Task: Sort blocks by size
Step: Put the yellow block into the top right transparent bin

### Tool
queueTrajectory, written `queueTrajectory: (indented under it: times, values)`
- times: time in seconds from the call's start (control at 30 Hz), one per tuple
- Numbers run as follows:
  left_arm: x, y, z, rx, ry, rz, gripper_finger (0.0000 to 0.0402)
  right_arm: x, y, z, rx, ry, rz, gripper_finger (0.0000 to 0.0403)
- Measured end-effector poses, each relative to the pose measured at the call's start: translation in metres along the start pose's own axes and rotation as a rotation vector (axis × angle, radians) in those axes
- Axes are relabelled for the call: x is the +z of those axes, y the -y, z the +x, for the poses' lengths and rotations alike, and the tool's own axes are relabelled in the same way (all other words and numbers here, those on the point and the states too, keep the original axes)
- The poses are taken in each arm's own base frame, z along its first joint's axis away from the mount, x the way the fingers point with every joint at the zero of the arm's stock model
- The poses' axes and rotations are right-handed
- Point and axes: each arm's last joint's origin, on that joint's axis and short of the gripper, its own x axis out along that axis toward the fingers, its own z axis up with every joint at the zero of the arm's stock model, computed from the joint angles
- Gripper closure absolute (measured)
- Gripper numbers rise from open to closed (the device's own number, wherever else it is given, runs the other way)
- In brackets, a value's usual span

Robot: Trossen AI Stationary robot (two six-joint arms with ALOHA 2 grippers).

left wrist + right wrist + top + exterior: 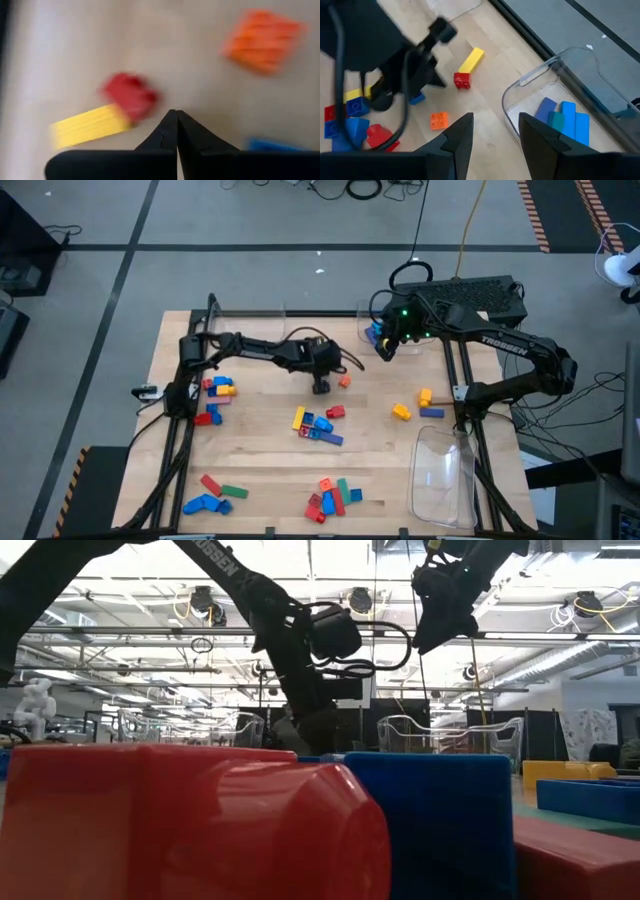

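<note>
Blocks [563, 121] inside clear tray [530, 85] show from right wrist only.

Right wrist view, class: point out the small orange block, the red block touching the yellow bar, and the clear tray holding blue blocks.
small orange block [439, 120], right wrist view, middle of its studded top.
red block [462, 80], right wrist view, centre of its body.
clear tray [522, 81], right wrist view, on its rim.

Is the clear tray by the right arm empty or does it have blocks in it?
Not empty: the clear tray holds blue blocks.
</note>
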Motion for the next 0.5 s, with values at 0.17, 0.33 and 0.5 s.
queueTrajectory:
  times: [0.17, 0.33, 0.5]
  values:
    - [0.0, -0.025, 0.001, 0.038, -0.008, -0.084, 0.0399, -0.001, 0.0, 0.0, -0.002, -0.013, 0.0, 0.0261]
    - [-0.008, -0.05, 0.004, 0.062, -0.03, -0.143, 0.0399, -0.002, 0.0, 0.0, -0.004, -0.023, -0.008, 0.0261]
    - [-0.015, -0.068, 0.007, 0.016, -0.026, -0.202, 0.0399, -0.002, 0.0, 0.0, -0.005, -0.022, -0.011, 0.0261]
